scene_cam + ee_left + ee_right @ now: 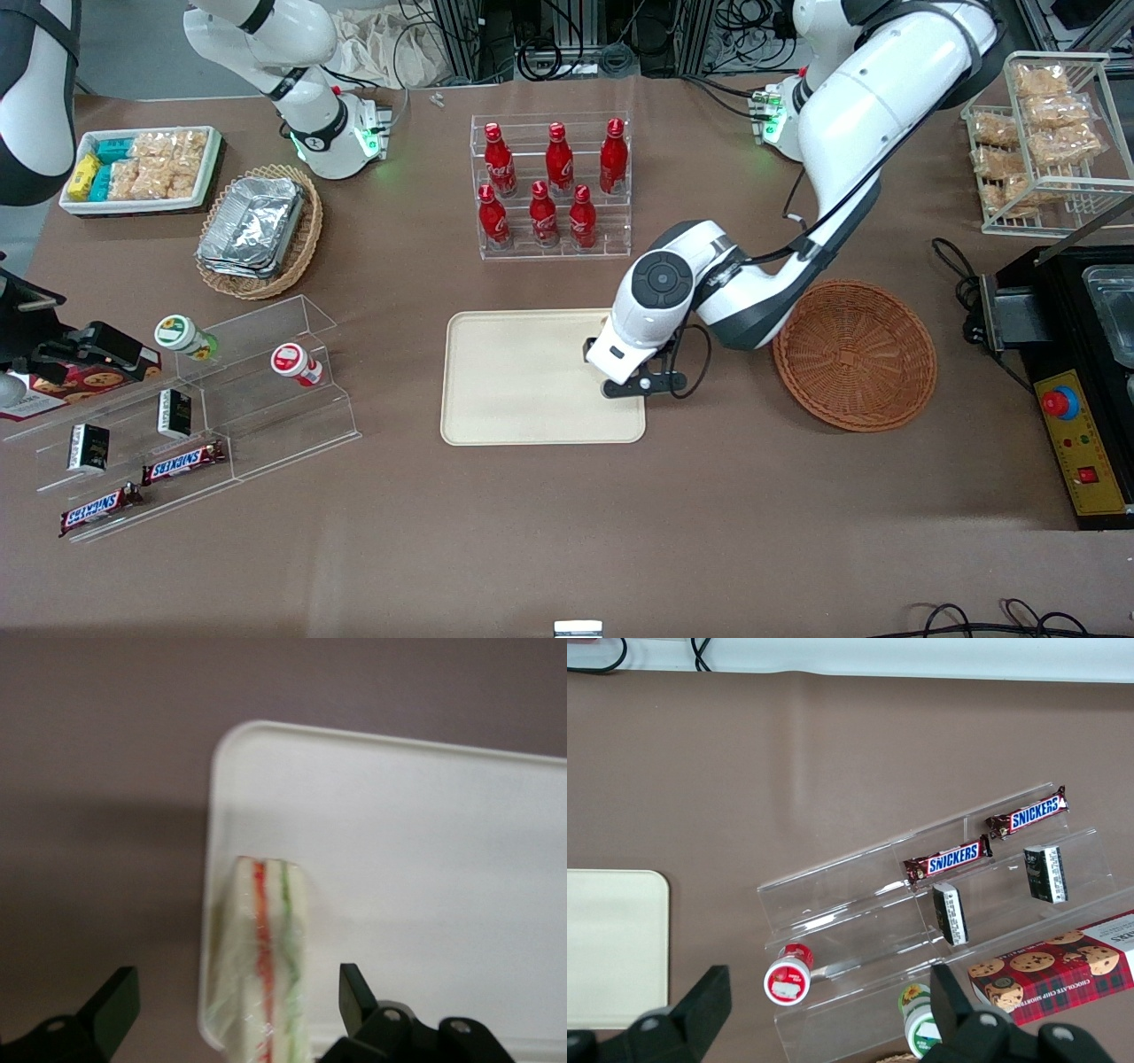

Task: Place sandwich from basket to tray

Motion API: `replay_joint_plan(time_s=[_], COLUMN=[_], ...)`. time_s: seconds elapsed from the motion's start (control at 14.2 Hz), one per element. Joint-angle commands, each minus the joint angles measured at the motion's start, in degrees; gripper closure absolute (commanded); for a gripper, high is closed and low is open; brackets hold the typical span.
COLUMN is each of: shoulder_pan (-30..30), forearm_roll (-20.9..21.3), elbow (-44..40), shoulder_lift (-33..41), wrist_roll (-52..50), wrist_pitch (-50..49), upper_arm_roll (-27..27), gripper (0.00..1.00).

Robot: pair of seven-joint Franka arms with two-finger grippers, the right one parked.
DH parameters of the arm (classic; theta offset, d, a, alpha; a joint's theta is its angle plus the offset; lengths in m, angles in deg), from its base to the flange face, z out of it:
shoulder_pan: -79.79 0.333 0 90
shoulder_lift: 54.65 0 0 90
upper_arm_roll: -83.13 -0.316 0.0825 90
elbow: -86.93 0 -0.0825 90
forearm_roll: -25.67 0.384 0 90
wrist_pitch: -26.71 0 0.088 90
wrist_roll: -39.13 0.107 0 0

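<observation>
Wrist view: gripper [239,1010] fingers spread wide around the sandwich [263,957] lying at the tray [425,815] rim; lifting off-line could nudge it over.

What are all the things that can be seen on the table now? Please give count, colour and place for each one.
sandwich: one, pale bread with orange and green layers, lying on the tray's edge between the open fingers.
tray: one, cream-beige, mid-table.
basket: one, reddish-brown wicker, beside the tray toward the working arm's end.
cola bottles: six, red, in a clear rack farther from the front camera than the tray.
foil containers: stacked, silver, in a tan wicker basket.
white bin: one, holding snack packs.
Snickers bars: two, brown, on the clear tiered stand.
wire rack: one, white, with snack bags.
gripper: one, black fingers, open above the tray's edge.
</observation>
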Motion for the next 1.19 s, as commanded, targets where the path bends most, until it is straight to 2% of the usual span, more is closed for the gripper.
replay_joint_plan(time_s=[0.0,0.28,0.49,0.77,0.84,0.98,1.12], shoulder_pan=[2.2,6.0,9.9,14.0,14.0,13.6,10.9], forearm_roll=[-0.2,-5.6,-10.9,-13.7,-13.9,-17.6,-20.4], elbow=[-2.0,-1.7,-1.5,-1.8,-1.9,-2.0,-1.4], shoulder_lift=[8.2,16.0,20.0,23.5,24.2,26.7,29.1], wrist_roll=[0.4,3.0,13.8,23.5,27.0,36.0,43.8], wrist_pitch=[-6.7,-9.0,-16.2,-19.7,-21.0,-22.8,-23.1], upper_arm_roll=[-0.3,-0.2,-0.3,-1.5,-3.6,-8.9,-16.8], gripper=[0.00,0.00,0.00,0.00,0.00,0.00,0.00])
